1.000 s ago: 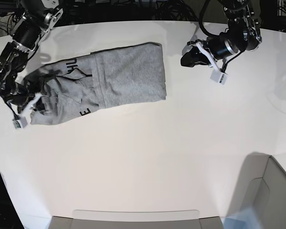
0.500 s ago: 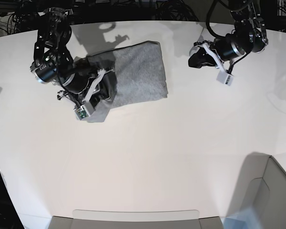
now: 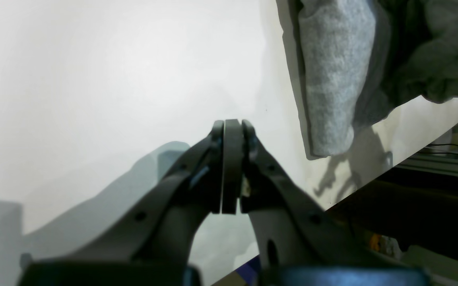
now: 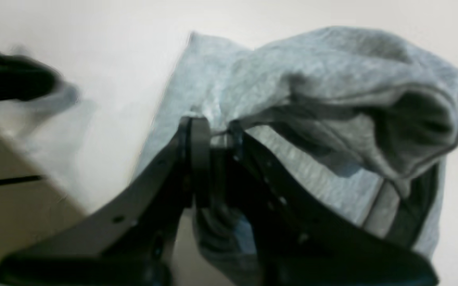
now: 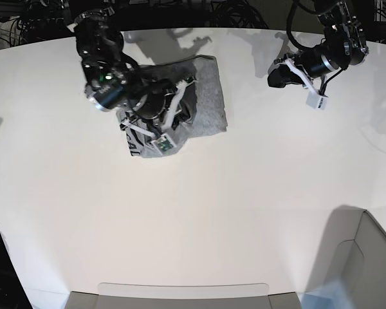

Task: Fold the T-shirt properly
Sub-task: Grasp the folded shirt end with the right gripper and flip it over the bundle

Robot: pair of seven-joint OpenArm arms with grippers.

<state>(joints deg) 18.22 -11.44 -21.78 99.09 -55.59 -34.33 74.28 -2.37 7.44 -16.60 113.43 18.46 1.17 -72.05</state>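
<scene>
Pinching grey cloth, the right gripper (image 4: 213,139) holds the T-shirt (image 5: 206,96) bunched on the table (image 5: 212,212). The left gripper (image 3: 232,135) is closed tight and empty, well apart on the right.

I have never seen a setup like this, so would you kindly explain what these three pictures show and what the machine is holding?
This is a two-armed robot at a white table. One picture looks down from above; the other two come from cameras on each wrist, looking along the end effector. A grey T-shirt lies partly folded on the table. The right end effector, on the left in the overhead picture, pinches a bunched layer of the shirt and carries it over the rest. The left end effector is shut and empty, beside the shirt, not touching it.
</scene>
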